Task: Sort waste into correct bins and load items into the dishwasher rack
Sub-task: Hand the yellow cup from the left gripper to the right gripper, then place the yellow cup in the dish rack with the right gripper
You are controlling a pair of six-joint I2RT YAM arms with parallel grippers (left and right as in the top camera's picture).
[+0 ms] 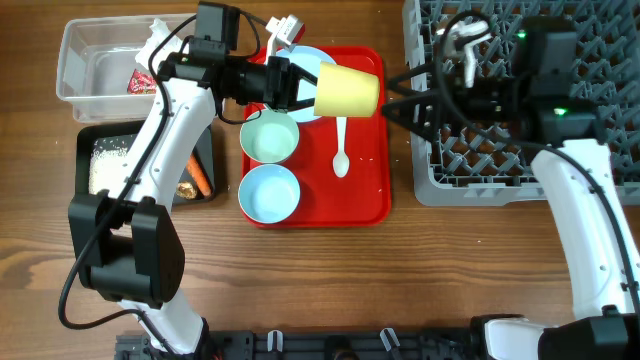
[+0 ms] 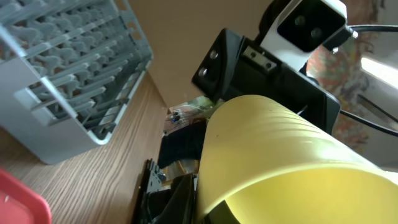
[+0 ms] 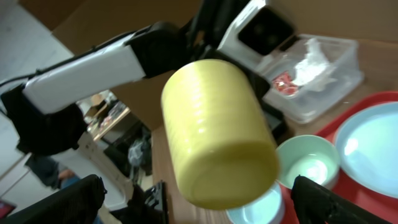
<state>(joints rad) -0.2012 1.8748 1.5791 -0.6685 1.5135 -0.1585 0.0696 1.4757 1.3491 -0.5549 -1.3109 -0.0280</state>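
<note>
Over red tray (image 1: 366, 185), yellow cup (image 1: 347, 91) in left fingers (image 1: 299, 100)

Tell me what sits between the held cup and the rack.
Only the right gripper, open and facing the cup held by the left gripper above the red tray; nothing else lies between it and the rack.

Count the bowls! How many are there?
2. The pale green bowl sits on the red tray's left side; the light blue bowl is beside it, at the tray's near-left corner. The held small yellow cup hides some tray, so maybe more.
</note>
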